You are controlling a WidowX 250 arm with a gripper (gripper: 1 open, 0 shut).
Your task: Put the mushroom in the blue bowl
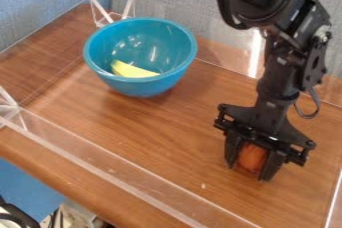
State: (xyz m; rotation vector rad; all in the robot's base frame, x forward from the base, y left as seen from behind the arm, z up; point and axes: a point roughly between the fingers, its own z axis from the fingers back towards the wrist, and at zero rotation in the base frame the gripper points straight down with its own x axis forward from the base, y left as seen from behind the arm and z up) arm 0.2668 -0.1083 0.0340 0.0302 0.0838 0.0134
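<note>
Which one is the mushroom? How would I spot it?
Find the black robot arm on the right of the wooden table. Its gripper points down, closed around the mushroom, a small reddish-brown lump. The only other small piece is yellow and lies in the blue bowl.

no readable text, labels, or numbers anywhere

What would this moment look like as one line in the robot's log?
gripper: shut on mushroom, at table | blue bowl: holds yellow piece, no mushroom | step: lift pending
</note>
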